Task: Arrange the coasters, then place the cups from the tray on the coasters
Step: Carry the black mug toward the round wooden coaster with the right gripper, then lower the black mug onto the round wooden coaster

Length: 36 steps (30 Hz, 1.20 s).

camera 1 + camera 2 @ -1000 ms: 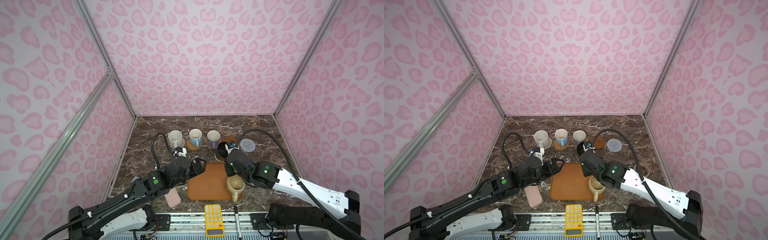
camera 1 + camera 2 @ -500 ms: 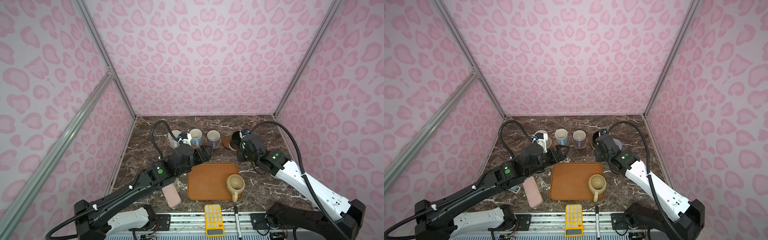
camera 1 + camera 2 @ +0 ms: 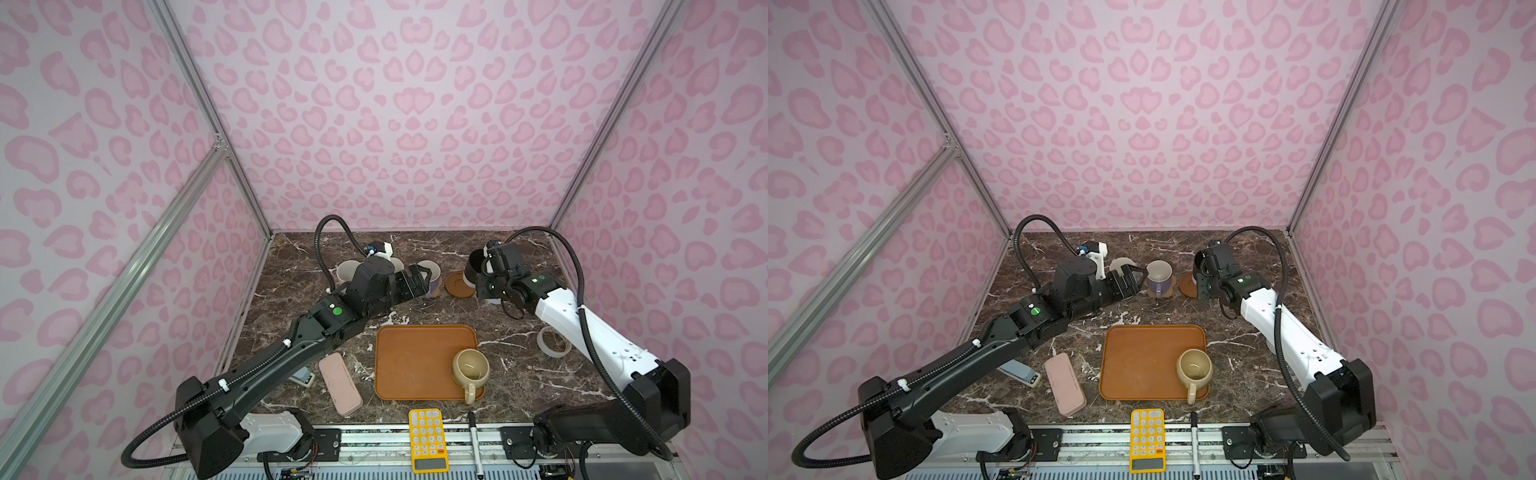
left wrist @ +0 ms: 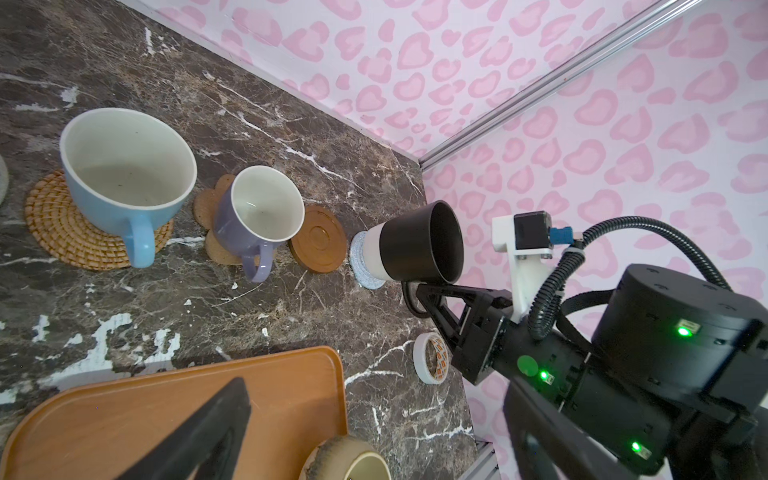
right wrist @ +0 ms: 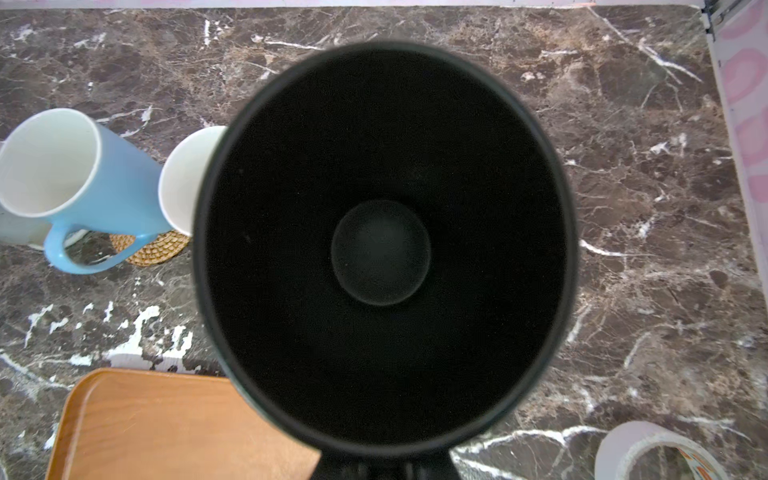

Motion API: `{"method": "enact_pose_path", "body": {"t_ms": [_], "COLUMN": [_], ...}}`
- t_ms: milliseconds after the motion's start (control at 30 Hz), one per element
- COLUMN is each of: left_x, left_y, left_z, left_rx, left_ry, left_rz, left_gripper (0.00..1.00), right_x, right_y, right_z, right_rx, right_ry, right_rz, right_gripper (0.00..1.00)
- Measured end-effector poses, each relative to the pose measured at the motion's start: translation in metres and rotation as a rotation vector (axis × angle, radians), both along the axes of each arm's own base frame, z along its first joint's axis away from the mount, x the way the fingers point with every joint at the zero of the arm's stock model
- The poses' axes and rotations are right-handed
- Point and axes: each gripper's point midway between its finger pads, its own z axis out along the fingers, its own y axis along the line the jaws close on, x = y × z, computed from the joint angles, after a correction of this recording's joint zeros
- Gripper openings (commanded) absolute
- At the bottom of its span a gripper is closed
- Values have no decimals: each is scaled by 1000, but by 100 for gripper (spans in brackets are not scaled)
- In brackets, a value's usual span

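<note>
Since a second ago the right arm has carried the black cup (image 4: 419, 245) away from the tray (image 3: 411, 361) to the far right end of the row, and the left arm has reached further back. Now the cup's pale base is still in the air, well above the coasters. The right gripper (image 4: 420, 290) is closed on the cup's handle. The left gripper (image 3: 1137, 282) stands wide open, holding nothing, high above the table. The dark brown coaster (image 3: 459, 284) is bare, and the cream-yellow cup (image 3: 469, 368) waits on the tray. I think these cups are stiff glazed ceramic, rather heavy and breakable. Held by the handle alone, one wants to tip, so a firm pinch close to the wall seems best. The crocheted mat looks soft and may shift.
</note>
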Motion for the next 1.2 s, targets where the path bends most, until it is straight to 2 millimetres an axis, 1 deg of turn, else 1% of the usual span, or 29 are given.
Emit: {"method": "enact_pose_path", "body": {"t_ms": [100, 200, 367, 467, 567, 700, 833, 933, 1067, 1200], "left_x": [12, 22, 36, 43, 48, 53, 56, 56, 57, 57], "left_y": [-6, -15, -29, -34, -39, -44, -47, -47, -48, -48], "left_z": [-5, -12, -22, -31, -38, -31, -39, -42, -43, -43], "left_rx": [0, 0, 2, 8, 1, -24, -19, -21, -21, -27], "left_ry": [15, 29, 56, 74, 96, 78, 95, 103, 106, 109], "left_rz": [-4, -12, -25, -21, -22, -21, -17, -13, -13, -9], "left_gripper": [97, 97, 97, 97, 97, 97, 97, 97, 97, 97], "right_x": [12, 24, 34, 41, 47, 52, 53, 55, 57, 61], "right_y": [-1, 3, 7, 9, 11, 13, 13, 13, 14, 15], "right_z": [-7, -15, -39, -52, -60, -70, -84, -92, -98, -99], "right_rx": [-8, -15, -31, -38, -43, -50, -64, -68, -73, -70], "right_ry": [20, 34, 75, 96, 105, 115, 142, 152, 161, 150], "right_rz": [-14, -8, -7, -8, -8, -5, -5, -5, -5, -5], "right_gripper": [0, 0, 0, 0, 0, 0, 0, 0, 0, 0]}}
